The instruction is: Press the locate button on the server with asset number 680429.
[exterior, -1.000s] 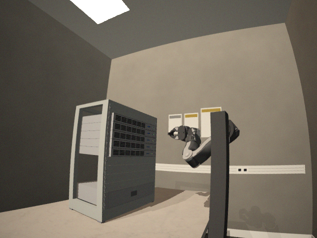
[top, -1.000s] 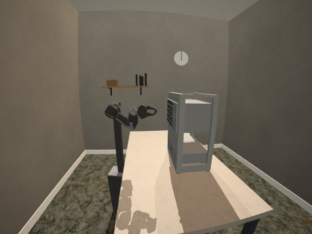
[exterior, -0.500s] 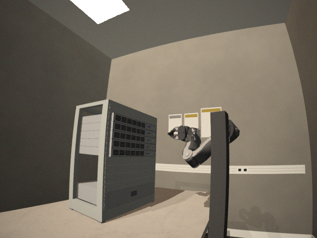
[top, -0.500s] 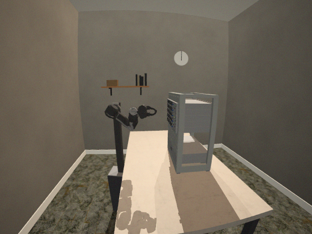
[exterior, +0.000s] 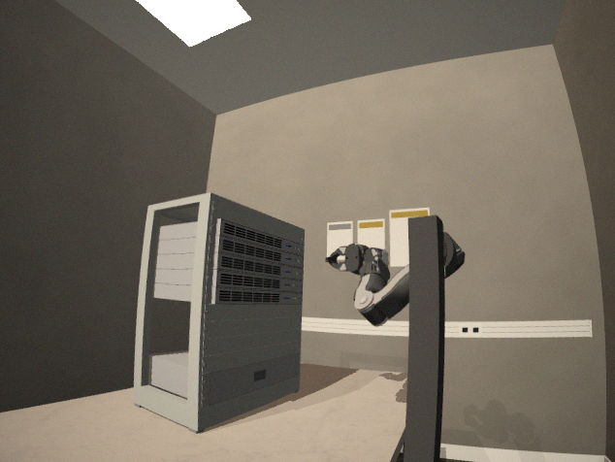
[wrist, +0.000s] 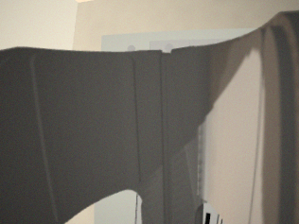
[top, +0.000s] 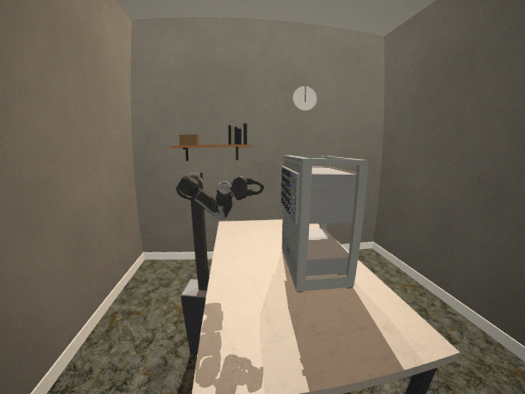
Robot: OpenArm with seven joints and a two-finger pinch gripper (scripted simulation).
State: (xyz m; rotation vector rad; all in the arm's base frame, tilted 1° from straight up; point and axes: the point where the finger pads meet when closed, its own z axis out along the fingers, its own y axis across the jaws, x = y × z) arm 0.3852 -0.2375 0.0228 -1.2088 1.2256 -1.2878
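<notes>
A grey server rack (top: 322, 220) stands upright on the table. It also shows in the exterior view (exterior: 220, 308). Several dark servers (exterior: 258, 263) are stacked in its upper half, each with small lights at the right end of its front (exterior: 296, 271). The asset numbers are too small to read, and I cannot tell whether any locate button is lit. My gripper (top: 259, 186) is shut and empty, in the air a short way in front of the rack's front face, level with the servers. It points at the rack in the exterior view (exterior: 330, 258). The wrist view is mostly filled by the dark closed fingers (wrist: 142, 141).
The arm's dark post (exterior: 424, 338) stands beside the table's left edge. The table (top: 296, 314) stretches toward the camera in front of the rack. A wall shelf (top: 209, 145) and a clock (top: 304, 98) hang on the back wall.
</notes>
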